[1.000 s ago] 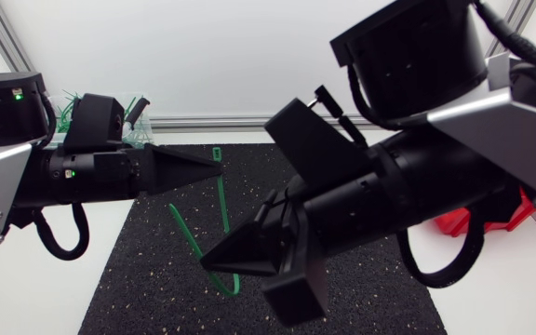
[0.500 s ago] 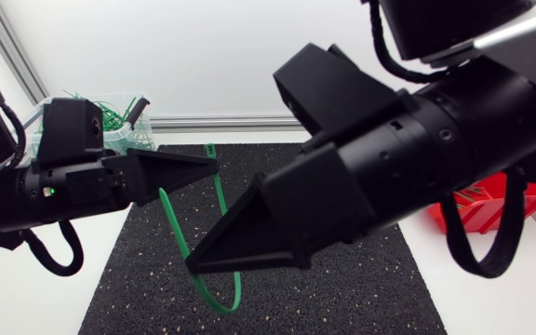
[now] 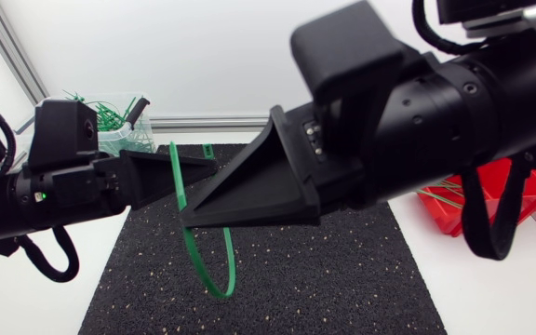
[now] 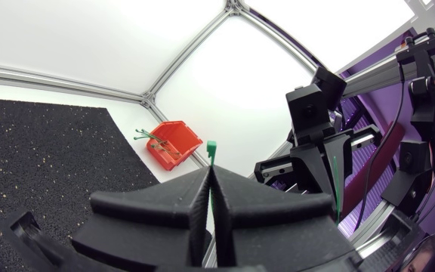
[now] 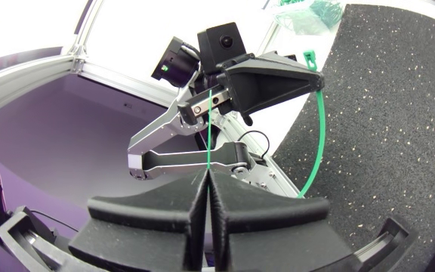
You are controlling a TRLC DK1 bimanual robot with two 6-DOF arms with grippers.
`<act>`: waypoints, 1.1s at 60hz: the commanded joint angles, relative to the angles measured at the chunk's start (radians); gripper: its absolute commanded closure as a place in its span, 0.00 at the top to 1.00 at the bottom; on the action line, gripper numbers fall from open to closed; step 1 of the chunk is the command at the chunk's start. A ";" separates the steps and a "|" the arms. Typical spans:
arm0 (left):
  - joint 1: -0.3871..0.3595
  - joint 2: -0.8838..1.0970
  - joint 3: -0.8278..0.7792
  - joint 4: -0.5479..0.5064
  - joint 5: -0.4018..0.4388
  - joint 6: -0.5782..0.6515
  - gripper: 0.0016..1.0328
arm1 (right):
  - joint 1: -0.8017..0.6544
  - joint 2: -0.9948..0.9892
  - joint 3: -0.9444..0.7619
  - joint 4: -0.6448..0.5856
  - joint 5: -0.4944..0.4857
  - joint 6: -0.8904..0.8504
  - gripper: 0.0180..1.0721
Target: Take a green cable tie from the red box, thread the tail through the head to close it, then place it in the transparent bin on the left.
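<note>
Clamping the tail of the green cable tie (image 3: 176, 181) in the right jaws, now lifted and swung closer to the left jaws, pinched on its head. Hanging as a tighter loop above the mat (image 3: 342, 270); threading likely next. Beyond, transparent bin (image 3: 124, 140), red box (image 3: 529, 191).

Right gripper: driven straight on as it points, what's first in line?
Likely the left arm, just behind the left gripper; the right gripper points at it in both views, though depth is unclear.

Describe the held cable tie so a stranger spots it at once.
Over the black mat, the left gripper and right gripper both pinch one green cable tie, bent into a loop. Other ties lie in the red box or the bin.
</note>
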 commanded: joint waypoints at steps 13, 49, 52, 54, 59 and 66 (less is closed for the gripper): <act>-0.012 -0.020 -0.028 0.017 -0.009 -0.026 0.03 | -0.001 -0.009 -0.055 0.007 -0.067 0.113 0.05; -0.038 -0.076 -0.071 0.033 -0.038 -0.019 0.03 | -0.076 0.032 -0.035 -0.036 -0.142 0.211 0.05; -0.038 -0.076 -0.077 0.046 -0.038 -0.019 0.03 | -0.083 0.038 -0.029 -0.036 -0.146 0.214 0.05; -0.038 -0.079 -0.079 0.049 -0.040 -0.020 0.03 | -0.088 0.043 -0.026 -0.033 -0.146 0.220 0.05; -0.036 -0.080 -0.079 0.073 -0.047 -0.022 0.03 | -0.096 0.057 -0.012 -0.029 -0.149 0.229 0.05; -0.038 -0.076 -0.076 0.084 -0.063 -0.023 0.03 | -0.100 0.078 0.011 -0.032 -0.151 0.231 0.05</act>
